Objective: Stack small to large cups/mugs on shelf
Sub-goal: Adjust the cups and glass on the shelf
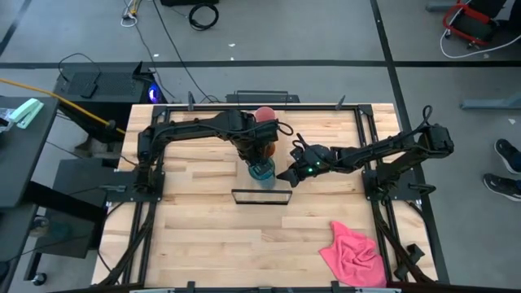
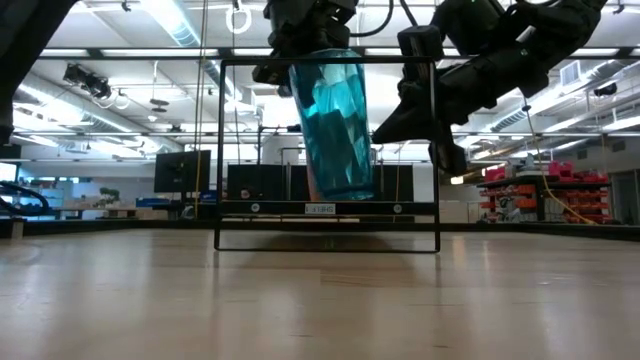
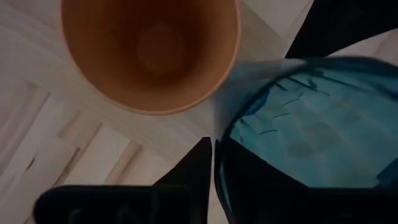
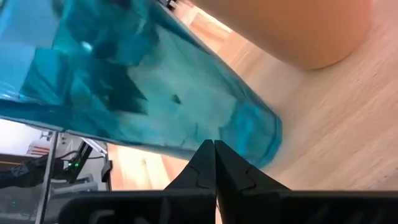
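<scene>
At the centre of the high view we see the teal-blue tumbler (image 1: 262,170) held up at the shelf (image 1: 260,175), just beside the orange-tan tumbler (image 1: 264,150), with bare bench (image 1: 203,236) open across the lower frame. Our left gripper (image 1: 259,163) is opening at the teal tumbler's rim. The right gripper (image 1: 286,175) hangs just right of it, fingers pressed together.

The left claw (image 1: 259,159) hides most of the orange cup (image 1: 264,151) and the teal cup's (image 1: 261,171) rim.
</scene>
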Action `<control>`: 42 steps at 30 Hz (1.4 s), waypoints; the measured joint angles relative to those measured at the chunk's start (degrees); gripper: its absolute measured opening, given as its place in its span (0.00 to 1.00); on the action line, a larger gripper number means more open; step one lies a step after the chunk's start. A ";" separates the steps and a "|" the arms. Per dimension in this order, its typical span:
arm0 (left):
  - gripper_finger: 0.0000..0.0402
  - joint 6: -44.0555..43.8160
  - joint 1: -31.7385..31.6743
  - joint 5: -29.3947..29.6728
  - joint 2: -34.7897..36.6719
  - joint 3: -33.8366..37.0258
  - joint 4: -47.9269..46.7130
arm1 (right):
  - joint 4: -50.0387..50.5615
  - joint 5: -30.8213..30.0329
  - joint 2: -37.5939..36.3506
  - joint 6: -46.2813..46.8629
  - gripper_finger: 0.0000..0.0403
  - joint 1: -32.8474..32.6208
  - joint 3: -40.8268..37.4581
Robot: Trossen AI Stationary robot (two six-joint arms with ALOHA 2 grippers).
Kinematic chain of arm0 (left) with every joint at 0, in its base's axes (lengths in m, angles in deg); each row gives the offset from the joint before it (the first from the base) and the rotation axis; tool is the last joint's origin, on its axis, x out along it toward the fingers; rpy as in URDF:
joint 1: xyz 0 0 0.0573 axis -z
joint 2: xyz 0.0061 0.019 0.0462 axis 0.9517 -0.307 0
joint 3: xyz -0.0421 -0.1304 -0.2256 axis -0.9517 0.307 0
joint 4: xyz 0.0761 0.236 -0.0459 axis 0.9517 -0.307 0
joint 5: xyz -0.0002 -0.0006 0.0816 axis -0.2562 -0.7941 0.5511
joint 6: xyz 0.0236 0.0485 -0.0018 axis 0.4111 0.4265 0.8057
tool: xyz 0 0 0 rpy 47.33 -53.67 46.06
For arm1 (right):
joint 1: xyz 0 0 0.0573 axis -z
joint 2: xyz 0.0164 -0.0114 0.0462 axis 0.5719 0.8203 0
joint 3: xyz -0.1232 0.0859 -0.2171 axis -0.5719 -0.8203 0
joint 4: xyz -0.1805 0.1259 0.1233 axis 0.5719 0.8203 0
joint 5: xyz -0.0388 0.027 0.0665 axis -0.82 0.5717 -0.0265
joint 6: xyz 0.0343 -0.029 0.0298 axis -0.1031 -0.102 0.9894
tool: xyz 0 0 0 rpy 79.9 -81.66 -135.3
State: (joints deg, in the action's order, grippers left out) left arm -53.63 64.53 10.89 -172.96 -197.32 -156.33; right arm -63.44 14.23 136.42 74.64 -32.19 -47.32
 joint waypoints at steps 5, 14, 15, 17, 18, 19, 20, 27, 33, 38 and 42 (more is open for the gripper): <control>0.12 0.00 0.00 -0.14 0.00 0.00 0.02 | 1.17 0.03 0.00 -0.15 0.00 0.00 0.00; 0.16 0.02 -0.07 -1.76 0.02 0.00 1.44 | 1.17 0.34 0.00 -0.65 0.00 0.00 0.00; 0.16 0.00 -0.11 -1.82 0.02 0.00 1.48 | 1.17 0.50 0.00 -0.85 0.00 0.00 0.00; 0.18 -0.01 -0.29 -2.12 0.02 0.00 1.48 | 1.17 0.51 0.00 -1.15 0.00 0.00 0.00; 0.18 -0.01 -0.38 -2.13 0.02 0.00 1.48 | 1.17 0.51 0.00 -1.21 0.00 0.00 0.00; 0.19 -0.02 -0.50 -2.13 0.02 0.00 1.48 | 1.17 0.51 0.00 -1.24 0.00 0.00 0.00; 0.19 -0.02 -0.62 -2.13 0.02 0.00 1.48 | 1.17 0.51 0.00 -1.26 0.00 0.00 0.00; 0.23 0.00 -0.98 -2.17 0.13 -3.10 1.02 | 1.17 0.51 0.00 -1.53 0.00 0.00 0.00; 0.25 0.60 -0.98 -2.14 0.24 -10.48 -0.54 | 1.19 0.51 0.00 -1.67 0.00 0.00 0.00; 0.23 3.64 -1.13 -1.28 0.24 -16.53 -4.44 | 1.23 0.97 0.00 -1.67 0.00 0.00 0.00; 0.22 7.01 -1.93 3.14 0.26 -20.71 -9.34 | 1.40 1.58 0.00 -1.61 0.00 0.00 0.00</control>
State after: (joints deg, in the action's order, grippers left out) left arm -46.62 62.60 14.03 -172.70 -218.03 -165.67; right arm -62.04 15.82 136.42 73.03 -32.19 -47.32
